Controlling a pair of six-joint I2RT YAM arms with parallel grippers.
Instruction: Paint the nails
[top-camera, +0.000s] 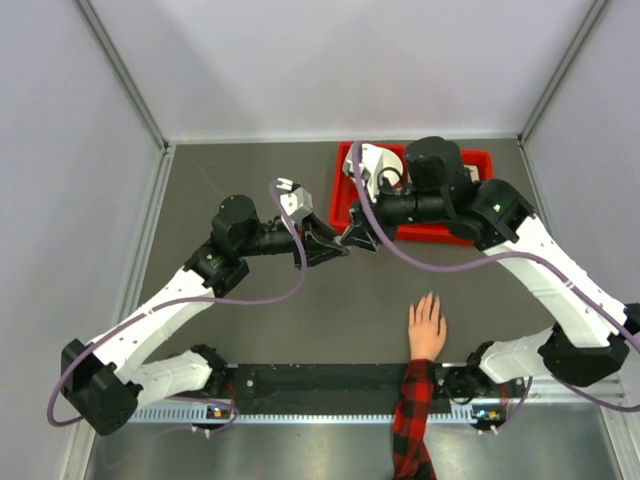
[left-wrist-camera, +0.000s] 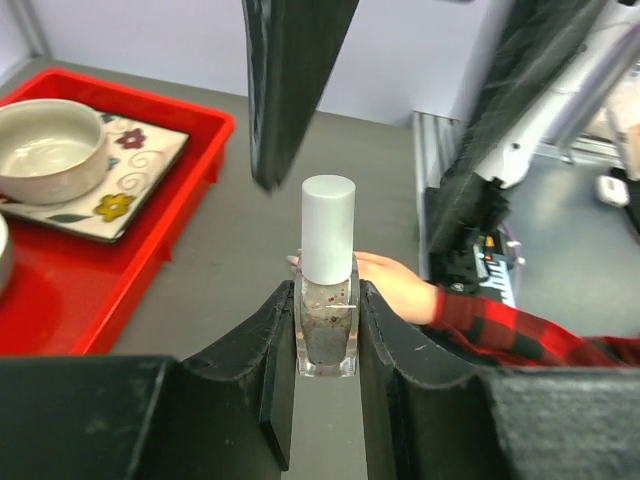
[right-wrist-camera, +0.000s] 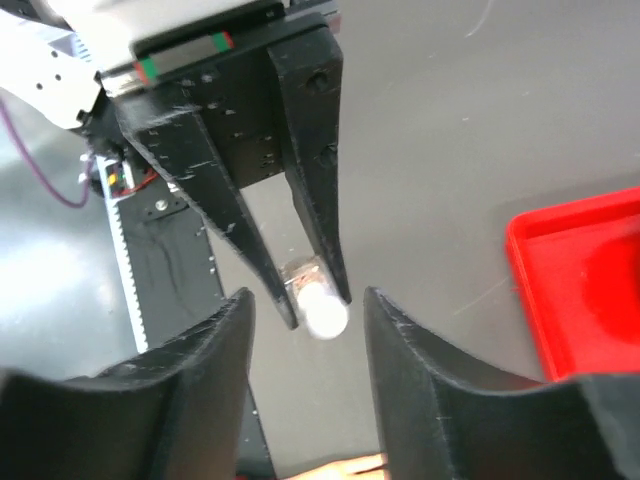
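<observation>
A light-skinned hand (top-camera: 427, 328) with a red-and-black plaid sleeve lies flat on the table near the front edge. Its nails (top-camera: 432, 297) are too small to make out. My left gripper (top-camera: 335, 247) is shut on a small clear polish bottle (left-wrist-camera: 327, 325) with a white cap (left-wrist-camera: 328, 228) and holds it sideways above the table. My right gripper (top-camera: 356, 238) is open and faces the left one, its jaws standing on either side of the cap (right-wrist-camera: 322, 315) without touching it. The hand also shows behind the bottle in the left wrist view (left-wrist-camera: 398, 285).
A red tray (top-camera: 343, 195) stands at the back, under the right arm. In the left wrist view the tray (left-wrist-camera: 70, 300) holds a grey bowl (left-wrist-camera: 45, 150) on a flowered plate (left-wrist-camera: 135, 165). A black rail (top-camera: 320, 380) runs along the front edge.
</observation>
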